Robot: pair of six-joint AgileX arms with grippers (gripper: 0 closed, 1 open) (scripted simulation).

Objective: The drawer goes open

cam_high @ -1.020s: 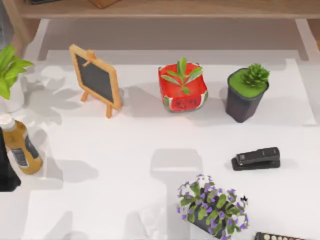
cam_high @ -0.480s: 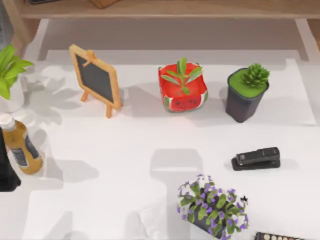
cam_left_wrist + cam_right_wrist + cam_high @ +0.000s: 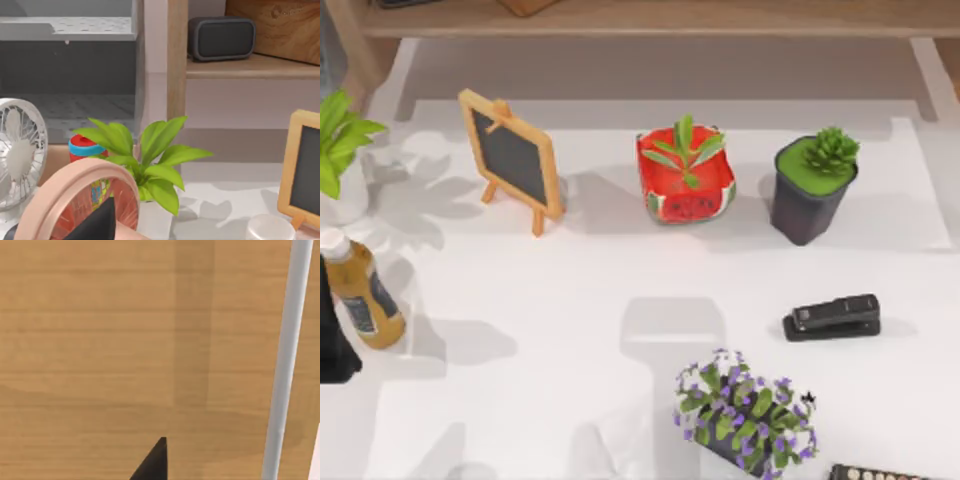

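Bench (image 3: 570,300) from above: a chalkboard (image 3: 512,160), a watermelon pot (image 3: 686,180) and a dark pot (image 3: 810,190) line its far edge, a stapler (image 3: 832,317) lies toward its right edge, and a bottle (image 3: 360,295) stands at its left edge. Our left wrist view shows a leafy plant (image 3: 145,160), a fan (image 3: 20,150) and a speaker (image 3: 221,37) on a shelf. Our right wrist view shows a wooden panel (image 3: 125,340) close up with a pale bar (image 3: 285,360) beside it; whether this is the drawer, we cannot tell. Either gripper's state: we cannot tell.

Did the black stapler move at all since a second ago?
No. The black stapler sits in the same spot in the top view, just below the dark pot with the green succulent, which has not shifted either.
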